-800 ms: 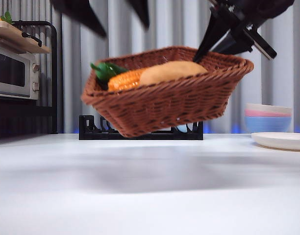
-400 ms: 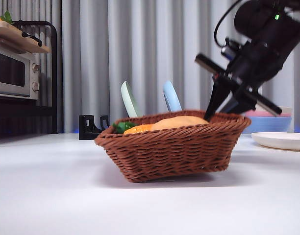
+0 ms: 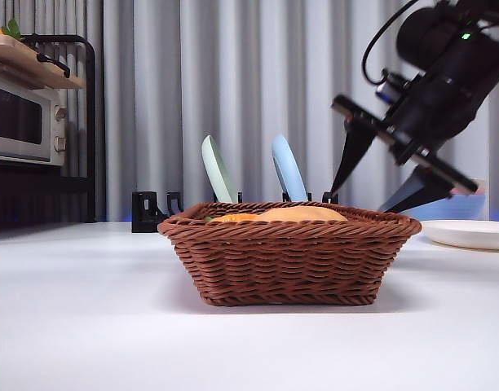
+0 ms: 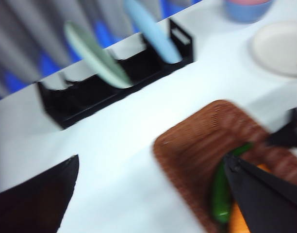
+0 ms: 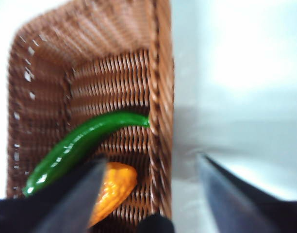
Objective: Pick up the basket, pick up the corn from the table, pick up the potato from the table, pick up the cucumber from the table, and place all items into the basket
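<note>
The wicker basket (image 3: 290,261) stands flat on the white table. Above its rim show the tan potato (image 3: 302,214) and a sliver of the orange corn (image 3: 233,217). My right gripper (image 3: 362,199) is open just above the basket's right rim, one jaw on each side of it, holding nothing. The right wrist view shows that gripper (image 5: 152,158) astride the rim of the basket (image 5: 90,73), with the green cucumber (image 5: 80,145) and the corn (image 5: 112,189) inside. My left gripper (image 4: 148,160) is open and empty, high above the basket (image 4: 202,141) and cucumber (image 4: 221,194).
A black dish rack (image 3: 152,213) with a pale green plate (image 3: 217,169) and a blue plate (image 3: 287,167) stands behind the basket. A white plate (image 3: 470,234) lies at the right. A microwave (image 3: 25,118) stands at the far left.
The basket came down from the air, tilted, and now rests flat on the table. My right gripper opened and let go of its right rim. The left arm left the front view.
</note>
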Controlling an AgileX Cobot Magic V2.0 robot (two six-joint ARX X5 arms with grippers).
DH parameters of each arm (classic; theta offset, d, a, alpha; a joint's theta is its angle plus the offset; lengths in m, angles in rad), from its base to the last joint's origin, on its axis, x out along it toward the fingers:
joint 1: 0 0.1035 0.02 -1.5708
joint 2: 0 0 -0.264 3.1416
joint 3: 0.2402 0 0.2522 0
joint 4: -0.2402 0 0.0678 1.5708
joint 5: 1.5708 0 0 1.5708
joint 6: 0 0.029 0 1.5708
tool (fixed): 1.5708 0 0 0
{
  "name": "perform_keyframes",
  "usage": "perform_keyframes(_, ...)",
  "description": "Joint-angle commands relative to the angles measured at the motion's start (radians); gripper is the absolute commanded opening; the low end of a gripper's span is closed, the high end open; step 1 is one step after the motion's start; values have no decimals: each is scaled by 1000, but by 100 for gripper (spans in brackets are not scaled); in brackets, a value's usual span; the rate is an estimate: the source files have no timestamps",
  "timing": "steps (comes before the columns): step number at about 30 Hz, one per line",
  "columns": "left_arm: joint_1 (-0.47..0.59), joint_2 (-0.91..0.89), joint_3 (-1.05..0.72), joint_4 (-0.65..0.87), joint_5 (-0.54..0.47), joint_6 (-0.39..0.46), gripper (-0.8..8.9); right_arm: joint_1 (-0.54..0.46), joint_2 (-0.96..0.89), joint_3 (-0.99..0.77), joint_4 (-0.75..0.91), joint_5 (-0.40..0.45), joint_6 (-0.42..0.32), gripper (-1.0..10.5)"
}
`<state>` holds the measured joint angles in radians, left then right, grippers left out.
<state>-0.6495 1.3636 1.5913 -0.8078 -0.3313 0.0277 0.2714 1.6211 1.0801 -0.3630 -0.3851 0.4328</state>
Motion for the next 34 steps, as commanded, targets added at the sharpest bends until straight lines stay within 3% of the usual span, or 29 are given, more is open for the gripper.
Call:
perform_keyframes(1,56,5,-2,-27,-33,33,498,-9,-85,6,-29,-1,-78,500)
perform_keyframes(4,150,2,-2,-59,-19,34,469,-9,-225,6,-83,9,-175,496)
perform_keyframes(10,261,-26,-2,-84,148,53,-15,-8,-436,6,-133,82,-288,99)
perform_keyframes(12,274,-47,-6,-83,173,54,-9,-9,-484,6,-142,82,-318,-10)
perform_keyframes(17,275,-158,-122,16,183,55,-9,-7,-563,6,-155,136,-367,-16)
perform_keyframes(23,276,-396,-459,258,181,46,-9,36,-617,-16,-143,174,-406,-16)
perform_keyframes(27,276,-563,-683,363,177,42,-9,74,-684,-116,-78,292,-410,-16)
perform_keyframes(34,275,-803,-954,420,181,13,-9,134,-860,-354,31,392,-395,-16)
